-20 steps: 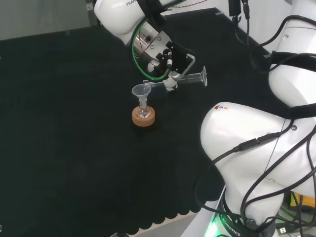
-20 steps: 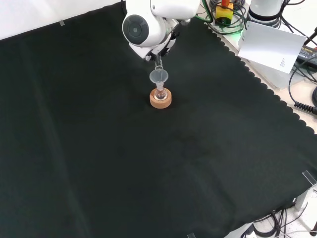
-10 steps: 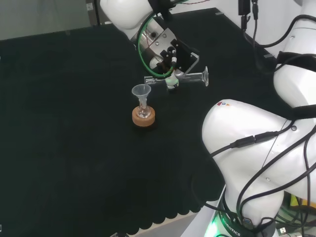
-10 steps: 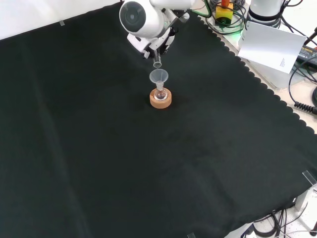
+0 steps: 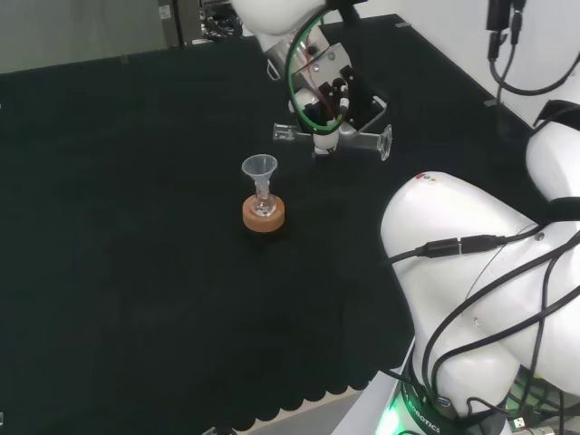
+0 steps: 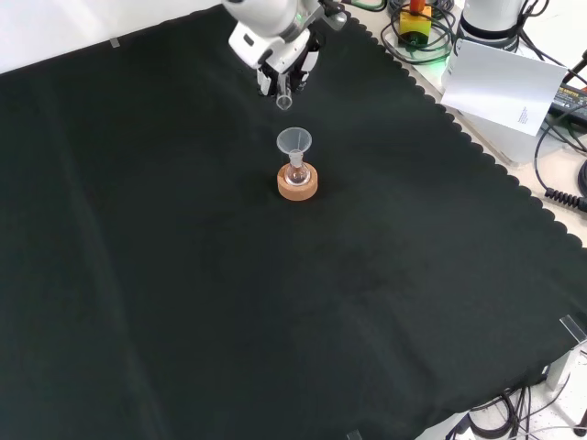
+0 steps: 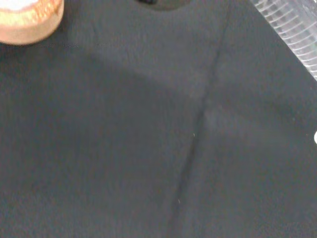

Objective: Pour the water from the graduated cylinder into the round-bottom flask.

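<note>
Black cloth (image 6: 183,275) covers the bench; at its middle a round-bottom flask (image 5: 264,207) sits in a cork ring (image 5: 264,216) with a clear funnel (image 5: 259,168) in its neck; the hand (image 5: 331,113) grasps a graduated cylinder (image 5: 362,141) lying level, raised above and to the funnel's right in the head view, apart from it.

Worktop cloth (image 6: 183,275): matt black fabric, faint creases. Stand (image 6: 298,184): rough tan cork. Funnel (image 6: 294,142) and cylinder (image 5: 349,140): clear, glossy, glass or plastic. Arm links (image 5: 462,263): smooth glossy white plastic. Robot hand (image 5: 331,100): black-and-white hard shell.
</note>
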{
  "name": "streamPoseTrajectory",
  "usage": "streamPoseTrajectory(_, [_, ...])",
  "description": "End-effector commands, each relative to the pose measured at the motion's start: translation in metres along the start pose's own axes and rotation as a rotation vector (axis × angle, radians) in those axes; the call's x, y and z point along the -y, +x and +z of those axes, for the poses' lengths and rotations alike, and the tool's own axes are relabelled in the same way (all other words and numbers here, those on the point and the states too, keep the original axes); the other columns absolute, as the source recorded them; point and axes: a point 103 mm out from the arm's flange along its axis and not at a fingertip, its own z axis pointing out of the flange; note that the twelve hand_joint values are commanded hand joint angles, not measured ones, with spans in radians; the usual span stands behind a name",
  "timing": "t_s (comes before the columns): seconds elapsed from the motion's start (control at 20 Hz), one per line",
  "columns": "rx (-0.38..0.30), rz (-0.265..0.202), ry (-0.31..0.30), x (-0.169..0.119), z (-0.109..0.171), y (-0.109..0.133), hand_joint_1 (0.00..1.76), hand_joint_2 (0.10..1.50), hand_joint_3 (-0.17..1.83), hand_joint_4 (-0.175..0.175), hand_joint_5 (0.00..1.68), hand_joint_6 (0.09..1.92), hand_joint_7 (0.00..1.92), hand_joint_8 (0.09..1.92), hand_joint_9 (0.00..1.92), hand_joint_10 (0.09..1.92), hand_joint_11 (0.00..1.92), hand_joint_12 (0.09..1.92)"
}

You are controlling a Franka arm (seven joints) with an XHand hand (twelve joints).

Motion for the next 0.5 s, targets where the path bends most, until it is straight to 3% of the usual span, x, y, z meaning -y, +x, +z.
streamPoseTrajectory(0.05, [-0.125,-0.038,-0.186,0.004,0.0012,-0.0015,1.17,1.1,0.01,-0.149,1.01,0.97,1.19,0.56,1.47,0.09,1.3,0.7])
streamPoseTrajectory(0.2, [-0.17,-0.039,-0.227,0.0053,0.001,-0.0025,1.15,1.1,0.01,-0.142,1.01,0.97,1.26,0.38,1.47,0.09,1.3,0.69])
streamPoseTrajectory(0.5, [-0.254,-0.038,-0.283,0.004,0.0018,-0.0049,1.15,1.1,0.01,-0.141,1.01,0.97,1.28,0.34,1.47,0.09,1.3,0.69])
